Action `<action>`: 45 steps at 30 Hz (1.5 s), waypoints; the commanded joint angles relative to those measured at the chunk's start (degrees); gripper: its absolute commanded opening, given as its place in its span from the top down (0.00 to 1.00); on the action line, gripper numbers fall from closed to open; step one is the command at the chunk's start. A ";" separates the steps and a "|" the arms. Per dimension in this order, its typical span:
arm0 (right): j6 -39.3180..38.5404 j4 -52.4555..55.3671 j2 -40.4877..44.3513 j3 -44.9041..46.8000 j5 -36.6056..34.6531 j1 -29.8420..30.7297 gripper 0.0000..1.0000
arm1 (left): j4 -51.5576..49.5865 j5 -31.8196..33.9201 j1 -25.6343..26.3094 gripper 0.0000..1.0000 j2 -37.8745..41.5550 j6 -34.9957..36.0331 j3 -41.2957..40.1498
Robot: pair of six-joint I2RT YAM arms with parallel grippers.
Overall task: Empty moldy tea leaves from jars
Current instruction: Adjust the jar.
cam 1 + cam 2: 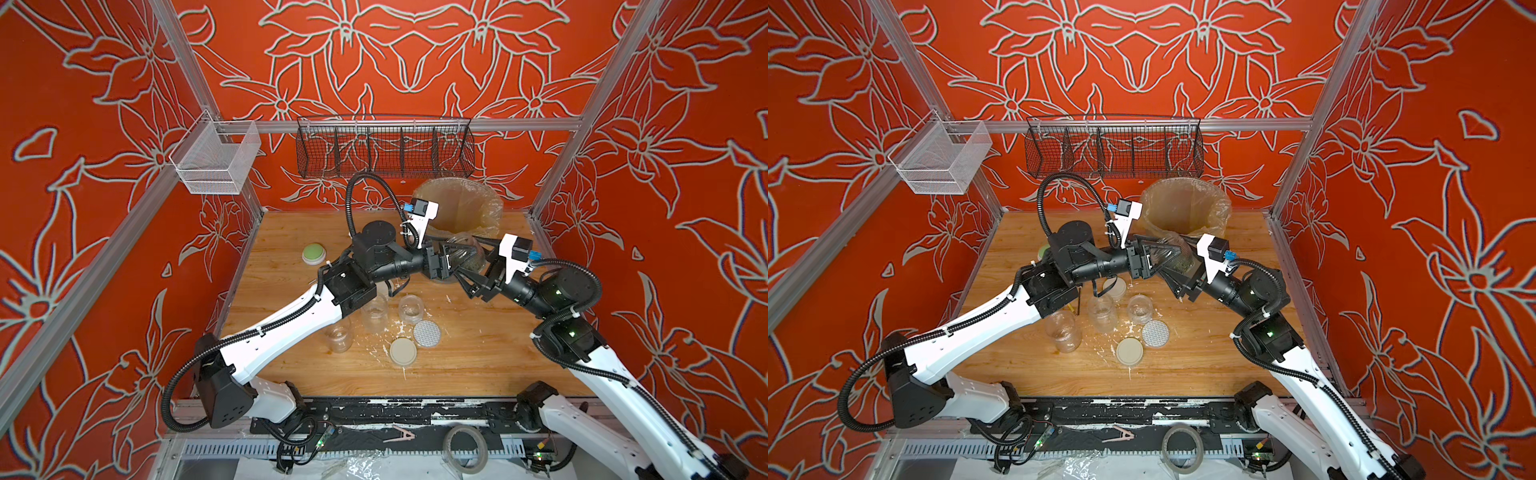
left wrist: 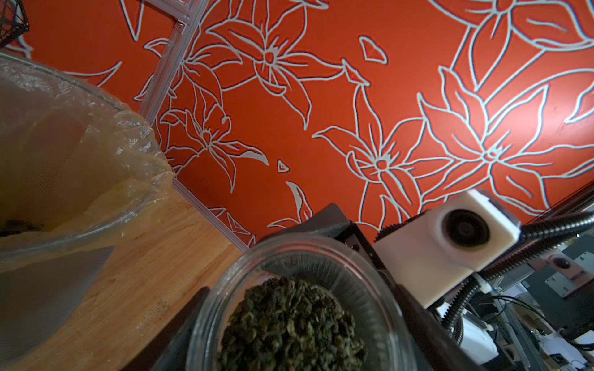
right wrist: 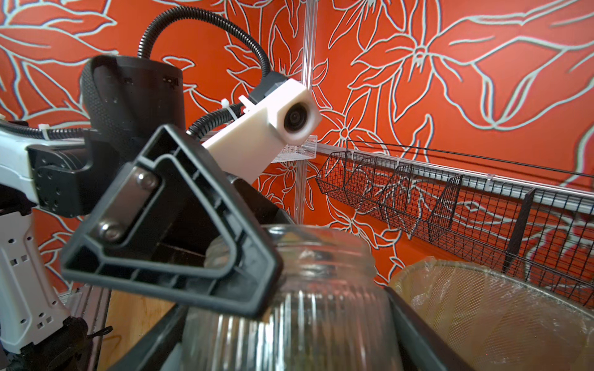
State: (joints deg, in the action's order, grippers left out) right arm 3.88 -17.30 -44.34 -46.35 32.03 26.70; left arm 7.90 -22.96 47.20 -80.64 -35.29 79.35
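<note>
A ribbed clear glass jar [image 1: 466, 254] [image 3: 289, 321], lid off, hangs above the table just in front of the bin. Dark olive tea leaves [image 2: 289, 321] fill its lower part. My right gripper [image 1: 473, 268] [image 3: 289, 340] is shut on the jar's body. My left gripper [image 1: 457, 251] [image 2: 299, 340] comes in from the other side and is shut on the same jar near its neck; one of its fingers [image 3: 180, 231] lies across the glass. Three other jars [image 1: 340, 337] [image 1: 375, 313] [image 1: 411, 308] stand open on the table and look empty.
The grey bin [image 1: 490, 199] with its yellowish liner stands at the back, close behind the held jar. A grey-dotted lid [image 1: 427, 332] and a cream lid [image 1: 402, 351] lie near the empty jars. A green-topped disc [image 1: 314, 253] sits left. A black wire basket [image 1: 384, 151] hangs on the back rail.
</note>
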 commanded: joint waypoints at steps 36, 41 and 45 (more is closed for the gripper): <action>-3.06 -34.69 -8.14 8.74 -0.14 0.46 0.16 | -6.43 8.42 0.35 0.99 2.32 -17.43 5.90; -2.41 -37.06 -10.00 8.38 -0.08 0.46 0.16 | -5.29 7.11 0.17 0.99 2.24 -18.93 5.79; -2.20 -37.90 -10.83 7.94 -0.04 0.45 0.13 | -5.18 6.95 0.09 0.99 2.08 -19.20 5.90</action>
State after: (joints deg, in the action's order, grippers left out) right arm 1.72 -52.56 -54.46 -36.69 30.96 26.76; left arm -1.72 -12.99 46.70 -80.31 -52.60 83.53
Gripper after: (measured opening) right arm 0.866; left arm 0.791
